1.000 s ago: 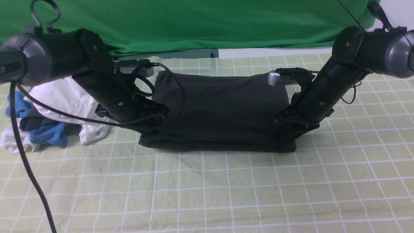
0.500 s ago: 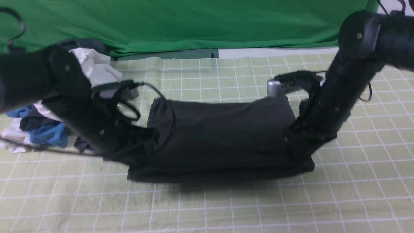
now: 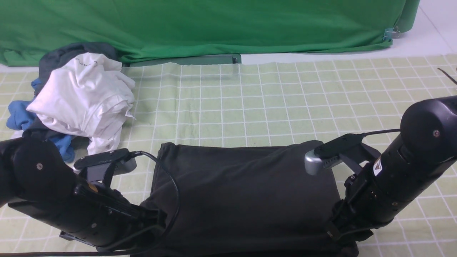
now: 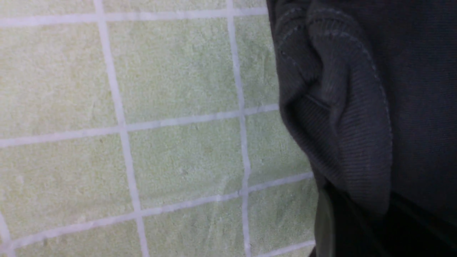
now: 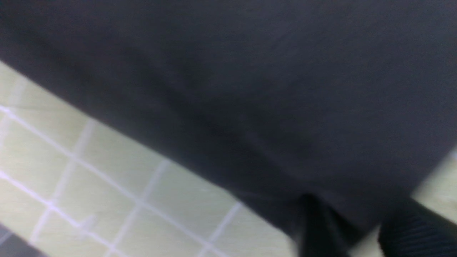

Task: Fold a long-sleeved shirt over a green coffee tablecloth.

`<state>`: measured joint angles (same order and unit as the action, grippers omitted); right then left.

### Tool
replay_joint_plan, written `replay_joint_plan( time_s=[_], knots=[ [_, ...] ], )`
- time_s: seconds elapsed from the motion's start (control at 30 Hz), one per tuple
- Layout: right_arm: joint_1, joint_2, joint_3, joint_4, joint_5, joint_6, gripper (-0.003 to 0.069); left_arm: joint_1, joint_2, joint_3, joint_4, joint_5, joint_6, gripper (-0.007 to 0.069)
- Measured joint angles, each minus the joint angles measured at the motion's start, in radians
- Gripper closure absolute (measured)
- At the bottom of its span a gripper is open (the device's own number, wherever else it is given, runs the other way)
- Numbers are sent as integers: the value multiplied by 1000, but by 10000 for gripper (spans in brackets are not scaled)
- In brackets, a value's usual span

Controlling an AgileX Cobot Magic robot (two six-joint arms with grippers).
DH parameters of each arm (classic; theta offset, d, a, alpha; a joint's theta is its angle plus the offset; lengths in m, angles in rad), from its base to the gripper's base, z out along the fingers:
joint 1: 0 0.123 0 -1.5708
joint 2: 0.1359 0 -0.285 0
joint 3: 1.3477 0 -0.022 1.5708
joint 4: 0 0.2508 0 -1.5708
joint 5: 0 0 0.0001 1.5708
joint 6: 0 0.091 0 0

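The long-sleeved shirt lies as a black folded rectangle on the green coffee tablecloth, close to the near edge. My left gripper sits low at the shirt's near left corner. In the left wrist view a bunched ribbed edge of the shirt runs down into the left gripper, which looks shut on it. My right gripper is at the near right corner. In the blurred right wrist view its fingers stand apart around the shirt's edge, with pale tablecloth showing between them.
A heap of white, blue and dark garments sits at the back left. Plain bright green fabric with a clip hangs along the back. A black cable loops over the shirt's left side.
Both arms have pulled back toward the near edge, dragging the shirt with them across the tablecloth. The right fingers have parted. The garment heap is now uncovered.
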<state>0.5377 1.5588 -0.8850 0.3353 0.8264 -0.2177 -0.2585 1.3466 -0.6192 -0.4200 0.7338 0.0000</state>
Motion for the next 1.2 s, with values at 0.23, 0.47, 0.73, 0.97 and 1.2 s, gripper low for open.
replay_joint_plan(
  time_s=[0.23,0.47,0.73,0.97,1.2],
  knots=[
    [0,-13,-8,-51,2,3,210,0,-8,2,42,62,0,203],
    [0,-188,-50,-180,73,44,412,0,-84,-26,70,156,0,53],
    [0,-572,-81,-429,71,188,474,0,-375,-44,103,214,0,321],
    [0,-1024,-46,-515,-165,238,606,0,-820,-44,165,124,0,612],
    [0,-1365,130,-576,-306,250,655,0,-1137,26,206,0,0,620]
  ],
)
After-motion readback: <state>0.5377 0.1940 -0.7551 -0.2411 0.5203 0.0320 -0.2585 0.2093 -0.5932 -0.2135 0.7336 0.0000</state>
